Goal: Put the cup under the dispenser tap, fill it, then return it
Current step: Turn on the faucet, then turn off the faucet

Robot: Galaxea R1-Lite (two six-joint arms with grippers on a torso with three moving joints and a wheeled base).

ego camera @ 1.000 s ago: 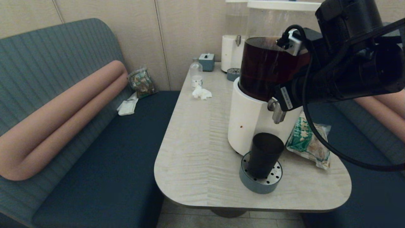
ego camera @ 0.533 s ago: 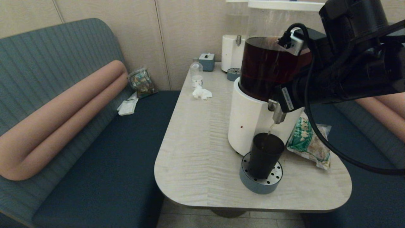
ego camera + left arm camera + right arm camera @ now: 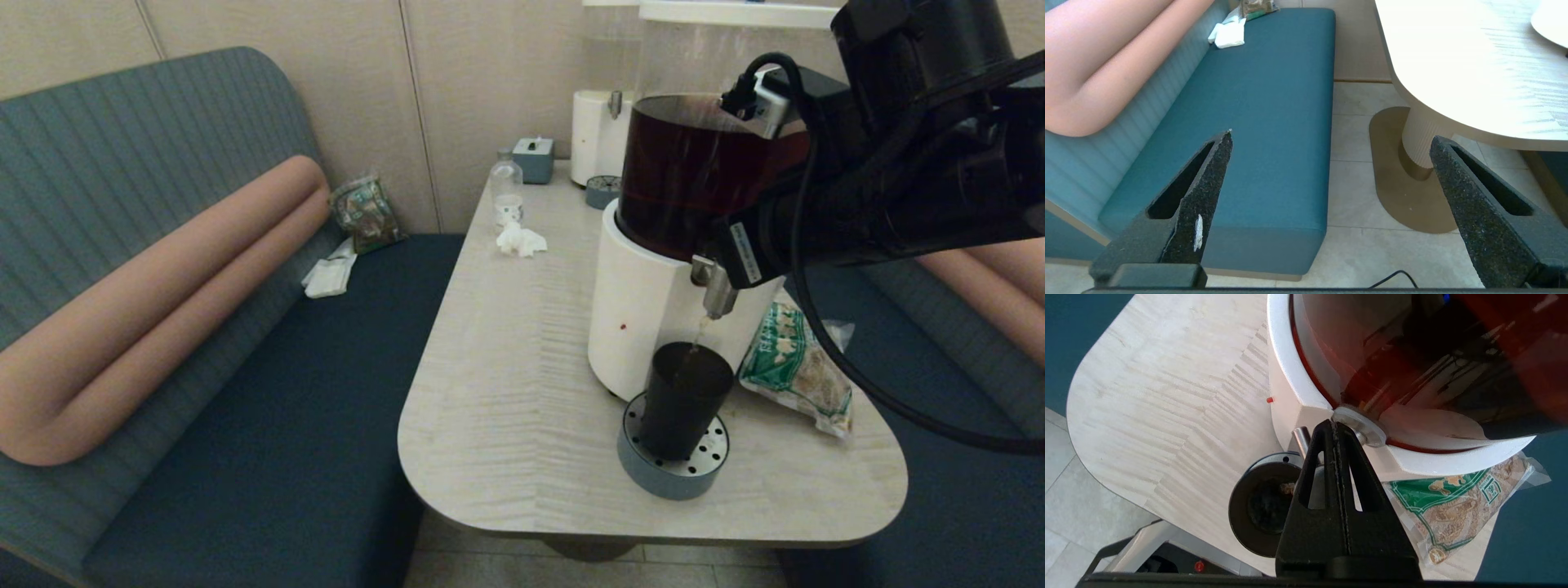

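The near-black cup stands upright on a round blue-grey drip tray, right under the dispenser tap. A thin stream of brown drink runs from the nozzle into it. In the right wrist view the cup shows from above, with liquid inside. My right gripper is shut, its tips pressed against the steel part of the tap at the white base. My left gripper hangs open and empty over the floor beside the bench, away from the table.
A green snack bag lies right of the cup. Farther back on the table are a tissue, a small clear bottle, a blue box and a pale clear-tanked dispenser. Benches flank the table.
One second ago nothing came from the tap; since then drink has started to pour into the cup. My right arm has shifted slightly up and to the right at the tap.
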